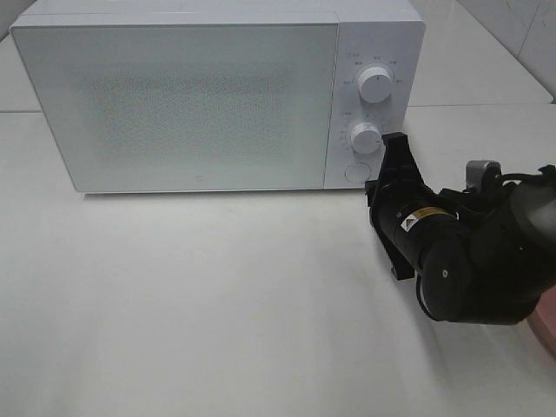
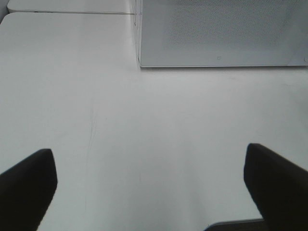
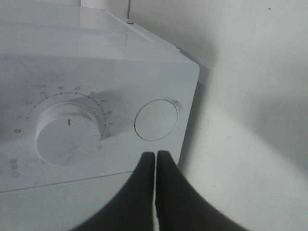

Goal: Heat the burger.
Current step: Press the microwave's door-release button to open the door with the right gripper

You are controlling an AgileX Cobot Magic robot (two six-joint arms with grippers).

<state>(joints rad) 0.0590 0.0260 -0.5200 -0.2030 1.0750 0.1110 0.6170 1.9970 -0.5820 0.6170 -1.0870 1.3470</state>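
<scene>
Burger out of sight; microwave door (image 1: pixel 187 100) shut, frosted.

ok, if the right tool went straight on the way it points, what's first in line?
Probably the microwave's front panel, at or just beside the round button. The shut right tool aims there, next to the lower dial. The gap left is hard to judge.

Right gripper (image 3: pixel 155 154) and arm (image 1: pixel 473 265) are black, with a yellow-marked label (image 1: pixel 413 219).
</scene>
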